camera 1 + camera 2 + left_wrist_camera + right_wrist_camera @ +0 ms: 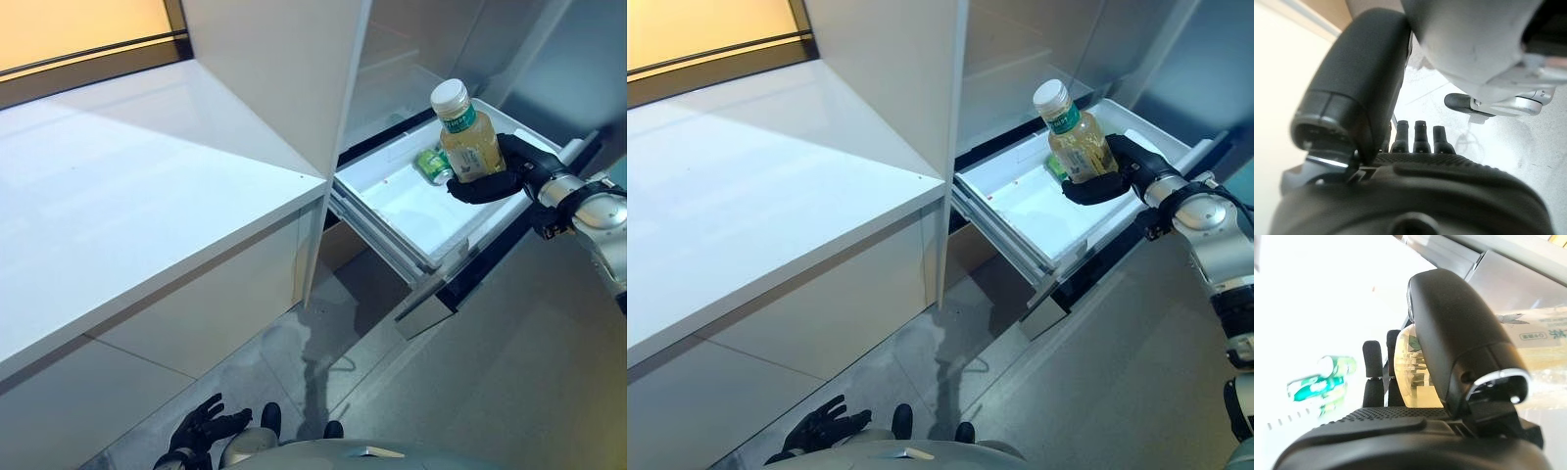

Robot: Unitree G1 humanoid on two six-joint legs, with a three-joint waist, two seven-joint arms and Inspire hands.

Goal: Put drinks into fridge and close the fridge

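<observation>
My right hand (509, 168) is shut on a bottle of yellow drink (467, 137) with a white cap and a green neck band, and holds it upright over the pulled-out white fridge drawer (392, 196). The bottle also shows between the thumb and fingers in the right wrist view (1410, 377). A green can (432, 164) lies on its side in the drawer behind the bottle; it also shows in the right wrist view (1322, 382). My left hand (201, 431) hangs low near the floor, fingers relaxed and empty.
A white counter (127, 206) fills the left side. A tall white fridge panel (284, 78) stands beside the drawer. The drawer's dark front (470, 279) juts out over the grey floor (490, 392).
</observation>
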